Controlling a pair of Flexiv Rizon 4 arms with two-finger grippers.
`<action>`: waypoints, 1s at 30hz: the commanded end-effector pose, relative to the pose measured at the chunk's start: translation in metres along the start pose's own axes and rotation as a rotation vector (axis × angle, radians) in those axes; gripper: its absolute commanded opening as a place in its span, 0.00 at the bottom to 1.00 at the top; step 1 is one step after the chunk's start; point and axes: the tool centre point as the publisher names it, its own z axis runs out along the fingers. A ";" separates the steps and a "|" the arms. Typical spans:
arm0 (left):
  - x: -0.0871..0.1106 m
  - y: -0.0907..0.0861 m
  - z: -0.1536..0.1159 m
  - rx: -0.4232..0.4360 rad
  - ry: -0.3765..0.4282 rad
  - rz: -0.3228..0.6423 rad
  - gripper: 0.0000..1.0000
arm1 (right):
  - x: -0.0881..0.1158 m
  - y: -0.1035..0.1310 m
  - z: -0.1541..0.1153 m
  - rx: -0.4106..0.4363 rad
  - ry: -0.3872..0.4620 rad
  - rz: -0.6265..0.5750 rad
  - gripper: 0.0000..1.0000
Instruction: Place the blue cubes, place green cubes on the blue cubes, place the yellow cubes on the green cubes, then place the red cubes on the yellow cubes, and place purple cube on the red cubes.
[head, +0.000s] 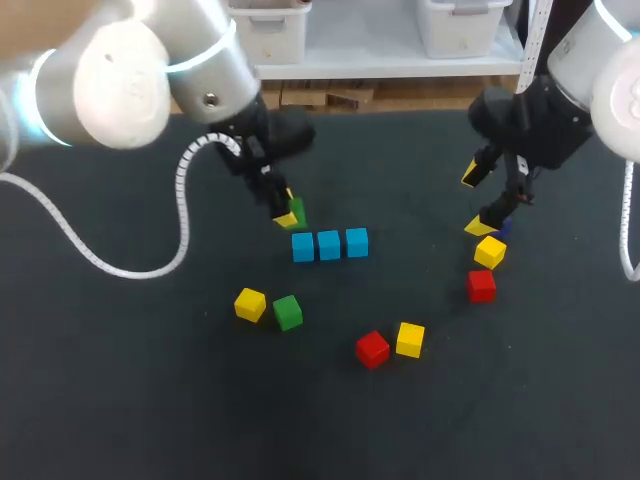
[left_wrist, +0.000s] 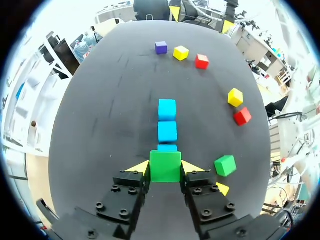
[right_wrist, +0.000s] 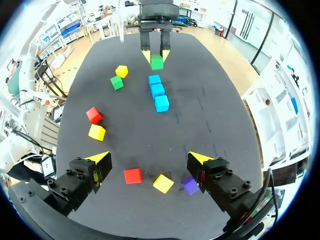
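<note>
Plainly, left pincer (left_wrist: 165, 168) grips a green cube (left_wrist: 165, 164) at the end of the blue cubes (left_wrist: 167, 131); right pincer (right_wrist: 150, 159) hangs released.

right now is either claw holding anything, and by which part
The left claw grips a green cube by its opposite sides; the right claw holds nothing.

Light: bright, even, from overhead.
Shadows: faint, tight under blue cubes (left_wrist: 167, 131) ahead of left gripper (left_wrist: 165, 168).
Glare: left arm's white shell (head: 120, 85).
</note>
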 end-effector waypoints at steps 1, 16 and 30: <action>-0.012 0.005 0.008 0.013 0.015 0.010 0.00 | 0.000 0.000 0.000 0.000 -0.002 -0.001 1.00; -0.020 -0.001 0.022 0.036 0.069 0.009 0.00 | 0.000 0.000 0.000 0.000 -0.002 -0.001 1.00; -0.019 -0.007 0.025 0.041 0.068 -0.018 0.00 | 0.000 0.000 0.000 0.000 -0.002 -0.001 1.00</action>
